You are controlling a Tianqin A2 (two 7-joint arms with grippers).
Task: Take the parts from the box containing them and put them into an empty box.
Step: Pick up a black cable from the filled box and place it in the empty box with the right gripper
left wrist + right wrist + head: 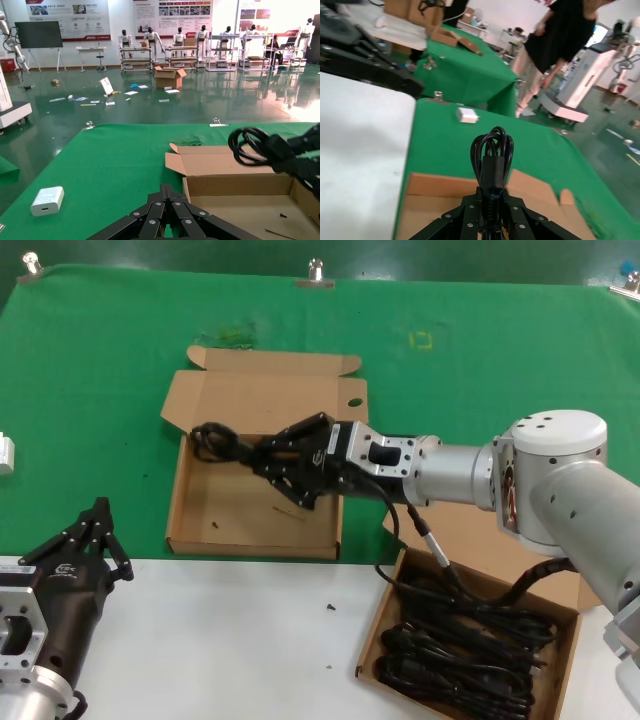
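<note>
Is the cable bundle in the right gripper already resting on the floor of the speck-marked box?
No. In the head view the right gripper holds the cable bundle above the empty box, near its far wall, clear of the floor.

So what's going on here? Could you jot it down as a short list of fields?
Right gripper: shut on a coiled black cable, held above the left box
Left box: open, floor bare apart from a few dark specks
Right box: open, holds a pile of black cables
Left gripper: idle at the near left, over the white surface
Table cover: green cloth
Stray item: small white block on the cloth, left of the boxes
</note>
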